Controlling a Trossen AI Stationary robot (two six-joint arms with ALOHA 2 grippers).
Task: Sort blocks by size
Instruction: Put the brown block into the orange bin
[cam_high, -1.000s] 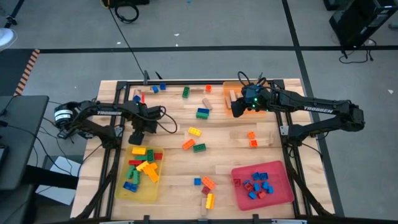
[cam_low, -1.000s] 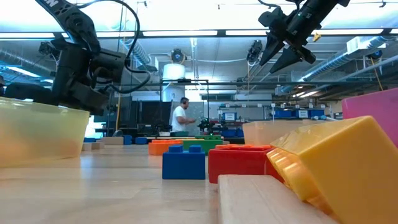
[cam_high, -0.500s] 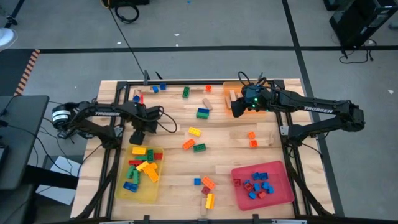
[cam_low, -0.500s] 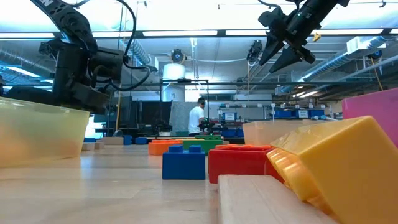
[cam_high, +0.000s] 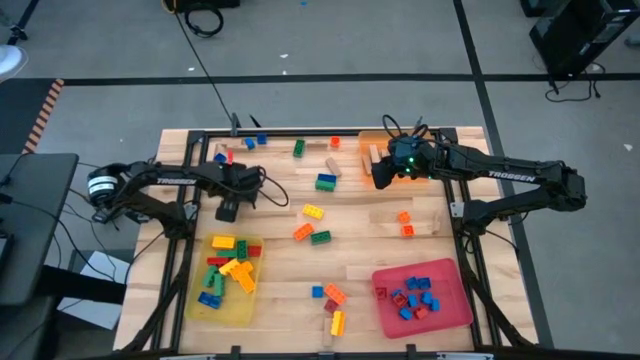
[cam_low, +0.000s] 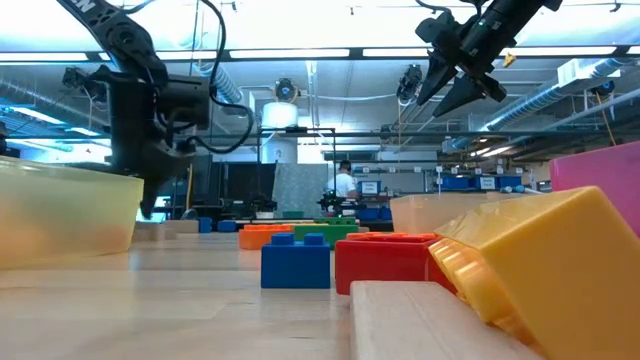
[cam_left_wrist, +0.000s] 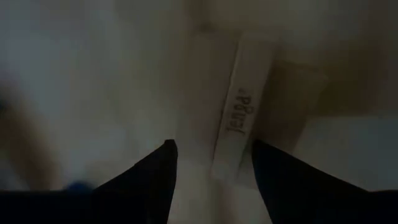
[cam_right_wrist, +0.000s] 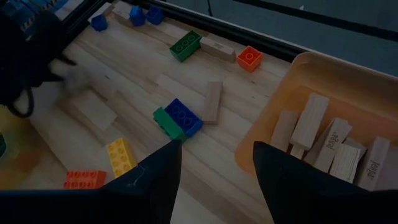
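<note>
Blocks (cam_high: 322, 237) likely light, rigid, smooth; grip across flat sides. Left gripper (cam_high: 227, 210) jaws part open around a wooden piece (cam_left_wrist: 239, 118). Right gripper (cam_high: 381, 178) jaws apart, empty

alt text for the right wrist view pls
The right pincer hangs open above the wooden table, beside an orange tray holding tan wooden blocks. Loose bricks lie scattered beyond: a joined blue-and-green pair, a yellow brick, a green brick and a small orange one.
</note>
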